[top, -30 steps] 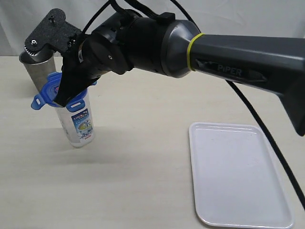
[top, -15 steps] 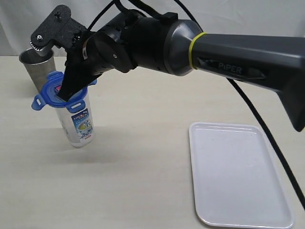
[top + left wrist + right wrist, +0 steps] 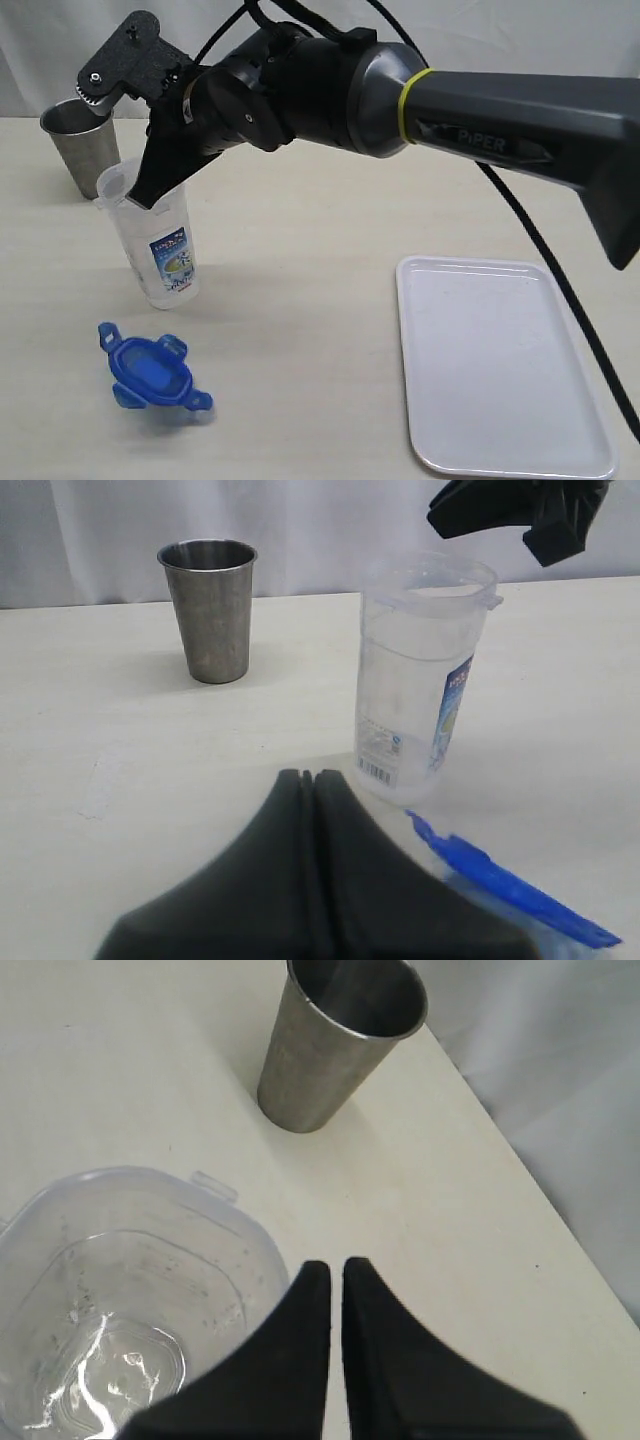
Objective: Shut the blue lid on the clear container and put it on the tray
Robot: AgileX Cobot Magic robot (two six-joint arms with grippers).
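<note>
Both grippers are being seen with jaws pressed together, nothing clamped: right gripper (image 3: 138, 196) is being poised at the open rim of the clear container (image 3: 165, 255), left gripper (image 3: 313, 777) over the table (image 3: 300, 300). Blue lid (image 3: 152, 372) is being observed tipping onto the table near the container, off it; tray (image 3: 500, 400) well apart, metal cup (image 3: 78, 150) behind.
</note>
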